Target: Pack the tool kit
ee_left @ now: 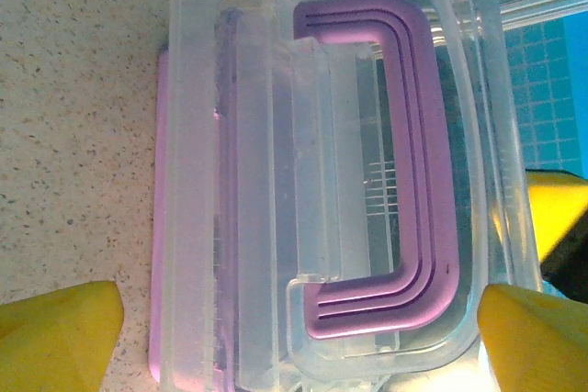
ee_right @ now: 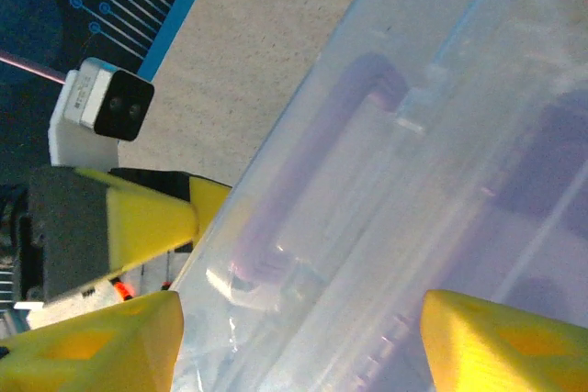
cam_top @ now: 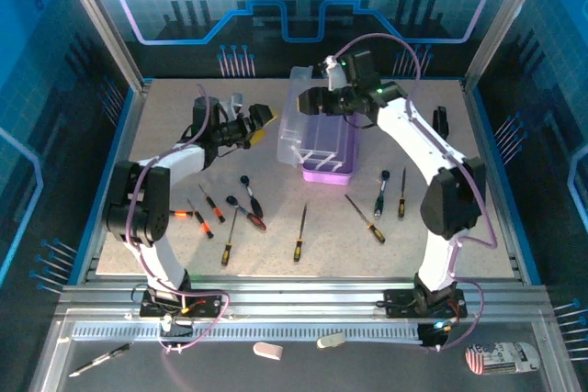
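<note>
Currently: case open, screwdrivers loose

Tool kit case [cam_top: 327, 155] sits mid-table toward the back, clear lid [cam_top: 303, 130] standing up. Right gripper [cam_top: 309, 100] straddles the lid's top edge; clamped or not, cannot tell. Left gripper [cam_top: 263, 119] spread wide just left of the case. Screwdrivers [cam_top: 300, 233] lie scattered nearer the arms.

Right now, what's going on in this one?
Both arms are at the tool kit case in the middle of the table. The right gripper straddles the clear lid, which stands tilted up over the purple base. It isn't clear whether the gripper is clamped on the lid. The left gripper is open just left of the case, facing the purple handle. The screwdrivers lie loose on the table in front, and none is visibly in the case.
</note>
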`<state>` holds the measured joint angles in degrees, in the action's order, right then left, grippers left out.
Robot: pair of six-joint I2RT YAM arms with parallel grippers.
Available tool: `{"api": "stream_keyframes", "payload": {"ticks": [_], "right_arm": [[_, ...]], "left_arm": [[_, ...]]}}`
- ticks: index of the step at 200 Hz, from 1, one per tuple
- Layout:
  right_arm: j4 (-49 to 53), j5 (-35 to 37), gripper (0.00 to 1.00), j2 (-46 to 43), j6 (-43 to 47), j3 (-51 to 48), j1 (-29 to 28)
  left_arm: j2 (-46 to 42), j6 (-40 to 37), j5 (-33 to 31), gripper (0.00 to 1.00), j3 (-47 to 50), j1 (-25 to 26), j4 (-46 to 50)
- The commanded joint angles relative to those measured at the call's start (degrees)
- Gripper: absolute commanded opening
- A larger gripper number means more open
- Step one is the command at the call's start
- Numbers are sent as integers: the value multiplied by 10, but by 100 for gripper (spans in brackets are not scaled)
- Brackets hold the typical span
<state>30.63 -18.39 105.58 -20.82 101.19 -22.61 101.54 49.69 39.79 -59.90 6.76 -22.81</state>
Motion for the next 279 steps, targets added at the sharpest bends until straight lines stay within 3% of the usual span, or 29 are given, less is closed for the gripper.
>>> {"api": "stream_keyframes", "payload": {"ticks": [1,24,42,61,83,133,196,253,279], "right_arm": [[8,25,70,-81,27,-48,43],[-12,22,69,-112,11,-116,83],[-29,39,70,-136,6,-180,117],[-54,41,70,-153,-7,-247,160],[-78,43,70,-159,-13,-306,189],[-134,11,69,-126,-23,-371,179],[-190,-16,69,-102,-38,-418,167],[-217,-44,66,-93,-45,-431,162],[-244,-73,62,-75,-69,-434,157]], "left_arm": [[-15,10,21,99,-11,-7,-7],[-29,1,14,99,-24,-8,24],[-60,-55,-19,99,-60,-7,136],[-92,-134,-107,99,-126,4,304],[-97,-208,-250,99,-233,48,492],[14,-306,-460,99,-458,172,705],[147,-372,-607,99,-655,250,831],[173,-373,-581,99,-661,257,842],[161,-375,-586,90,-627,256,814]]}}
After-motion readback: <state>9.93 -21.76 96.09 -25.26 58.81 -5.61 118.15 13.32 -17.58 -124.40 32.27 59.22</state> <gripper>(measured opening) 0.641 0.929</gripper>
